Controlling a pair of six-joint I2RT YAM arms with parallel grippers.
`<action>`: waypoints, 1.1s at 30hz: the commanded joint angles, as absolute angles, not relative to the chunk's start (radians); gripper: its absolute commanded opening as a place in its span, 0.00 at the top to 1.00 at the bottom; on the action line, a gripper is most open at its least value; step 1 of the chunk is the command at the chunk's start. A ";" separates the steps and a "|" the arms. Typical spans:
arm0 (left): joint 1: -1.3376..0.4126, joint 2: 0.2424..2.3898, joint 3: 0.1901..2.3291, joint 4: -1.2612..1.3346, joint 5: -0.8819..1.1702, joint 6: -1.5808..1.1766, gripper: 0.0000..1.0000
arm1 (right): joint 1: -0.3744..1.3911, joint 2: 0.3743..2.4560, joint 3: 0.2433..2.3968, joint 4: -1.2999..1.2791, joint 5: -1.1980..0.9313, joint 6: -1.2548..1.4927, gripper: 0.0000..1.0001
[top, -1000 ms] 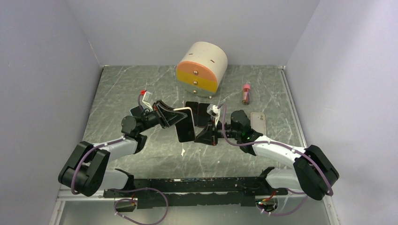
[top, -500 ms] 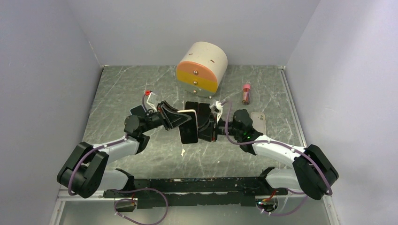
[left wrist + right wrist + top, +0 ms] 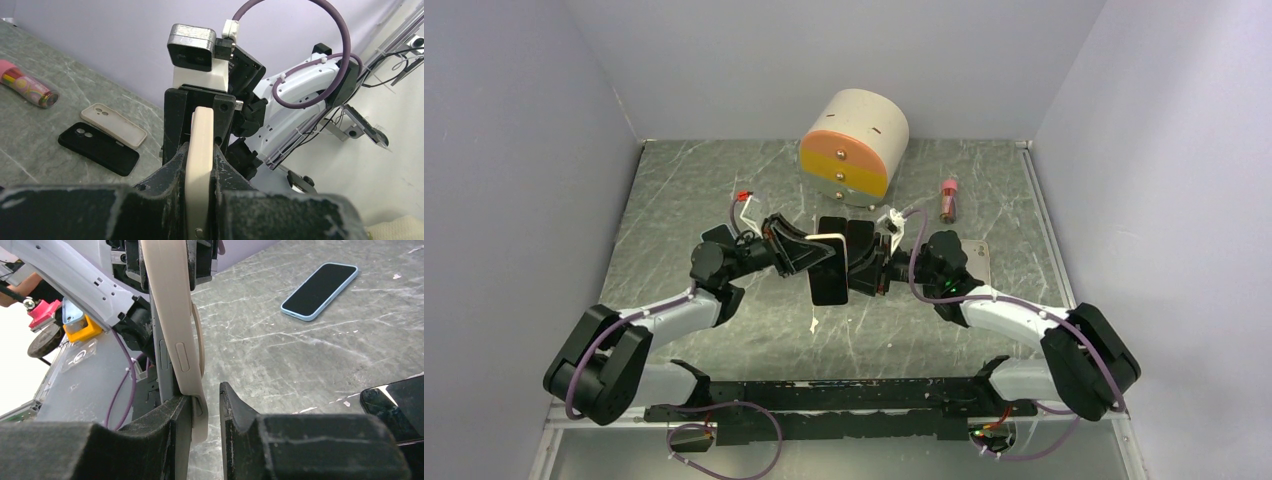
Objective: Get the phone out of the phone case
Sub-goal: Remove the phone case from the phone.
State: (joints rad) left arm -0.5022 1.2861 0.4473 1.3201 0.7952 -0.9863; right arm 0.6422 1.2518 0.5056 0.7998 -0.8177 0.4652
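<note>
No legible text, label, brand or number on anything visible.

The grey marbled bench (image 3: pixel 684 200) carries a round drawer box (image 3: pixel 854 148) at the back, with a pink tube (image 3: pixel 948 200) lying to its right. A beige case (image 3: pixel 114 125) lies just beside a black case (image 3: pixel 98 148). A blue phone (image 3: pixel 320 290) lies screen up.

We record the left gripper (image 3: pixel 200 172) clamped on a cream phone case (image 3: pixel 200 145), which stands edge-on and upright. The right gripper (image 3: pixel 202 102) flanks its far end with black jaws. On the grey marbled table (image 3: pixel 45 130), a beige case (image 3: pixel 114 125) lies just beside a black case (image 3: pixel 98 148), with a pink tube (image 3: pixel 25 84) apart.
</note>
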 commanded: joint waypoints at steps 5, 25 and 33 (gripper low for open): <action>-0.559 1.369 0.414 1.068 0.952 -0.959 0.98 | 0.640 1.236 0.658 1.249 -0.795 0.493 0.72; -0.560 1.356 0.471 0.527 0.660 -0.719 0.58 | 0.643 1.243 0.488 1.098 -0.743 0.530 1.00; -0.559 1.351 0.490 0.368 0.517 -0.701 0.39 | 0.660 1.290 0.454 0.952 -0.613 0.533 1.00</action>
State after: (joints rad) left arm -0.5537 1.3567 0.5034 0.6579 0.6579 -0.7815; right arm 0.6334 1.3251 0.4061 0.7429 -0.6525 0.5171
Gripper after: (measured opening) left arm 0.589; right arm 0.055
